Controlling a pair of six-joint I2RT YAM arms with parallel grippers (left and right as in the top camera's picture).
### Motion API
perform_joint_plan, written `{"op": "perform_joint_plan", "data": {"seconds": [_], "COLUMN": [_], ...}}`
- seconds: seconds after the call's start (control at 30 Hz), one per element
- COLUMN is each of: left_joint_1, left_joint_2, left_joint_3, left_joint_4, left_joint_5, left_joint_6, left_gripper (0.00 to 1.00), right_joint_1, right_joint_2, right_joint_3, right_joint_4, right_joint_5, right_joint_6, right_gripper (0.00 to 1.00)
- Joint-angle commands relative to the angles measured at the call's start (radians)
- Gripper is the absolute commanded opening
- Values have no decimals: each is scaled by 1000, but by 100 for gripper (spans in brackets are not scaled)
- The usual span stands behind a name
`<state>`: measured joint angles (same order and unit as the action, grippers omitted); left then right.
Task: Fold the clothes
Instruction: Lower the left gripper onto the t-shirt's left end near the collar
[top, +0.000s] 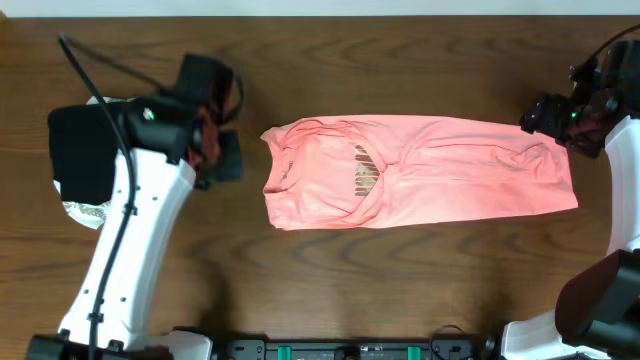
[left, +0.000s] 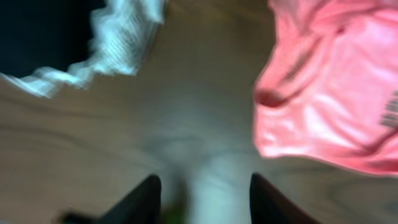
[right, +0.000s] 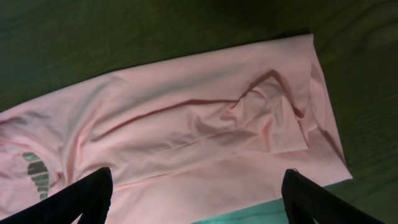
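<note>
Right now I see the salmon-pink T-shirt lying lengthwise on the table, from the middle out to the right. It is folded into a long band, with the collar end toward my left arm and the gold lettering half tucked in a crease. My left pincer is half open and empty over bare wood beside the collar. My right pincer is wide, holding nothing, above the rumpled hem end. A black garment and a white cloth lie far left.
</note>
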<state>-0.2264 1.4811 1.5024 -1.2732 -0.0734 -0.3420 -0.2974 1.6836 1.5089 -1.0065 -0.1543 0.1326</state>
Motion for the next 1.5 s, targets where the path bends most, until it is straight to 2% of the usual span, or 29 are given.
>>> {"op": "perform_joint_plan", "data": {"seconds": [0.0, 0.13, 0.2, 0.3, 0.47, 0.53, 0.73, 0.9, 1.17, 1.47], "left_joint_1": [7, 6, 6, 6, 6, 6, 6, 6, -24, -39], "left_joint_2": [-27, -31, -31, -31, -31, -31, -31, -31, 15, 36], "left_joint_3": [-239, -491, -576, -641, -684, -701, -770, -781, -781, -781], "left_joint_4": [167, 455, 569, 653, 685, 686, 782, 844, 850, 897], "left_joint_5": [297, 476, 493, 478, 413, 401, 406, 430, 474, 455], "left_joint_6": [-97, -234, -278, -289, -298, -336, -422, -422, -423, -421], "left_gripper": [50, 51, 51, 51, 54, 58, 61, 61, 61, 60], "right_joint_1": [-5, -5, -5, -5, -5, -5, -5, -4, -4, -4], "right_joint_2": [-9, -9, -9, -9, -9, -9, -9, -9, -9, -9], "right_joint_3": [4, 4, 4, 4, 4, 4, 4, 4, 4, 4], "right_joint_4": [2, 3, 0, -2, -2, -4, -4, -4, -4, -5], "right_joint_5": [-6, -3, -3, -3, -3, -3, -3, -3, -4, -3], "right_joint_6": [28, 27, 27, 23, 23, 23, 24, 24, 24, 24], "right_gripper": [85, 85, 85, 86, 86, 85, 85, 84, 84, 84]}}
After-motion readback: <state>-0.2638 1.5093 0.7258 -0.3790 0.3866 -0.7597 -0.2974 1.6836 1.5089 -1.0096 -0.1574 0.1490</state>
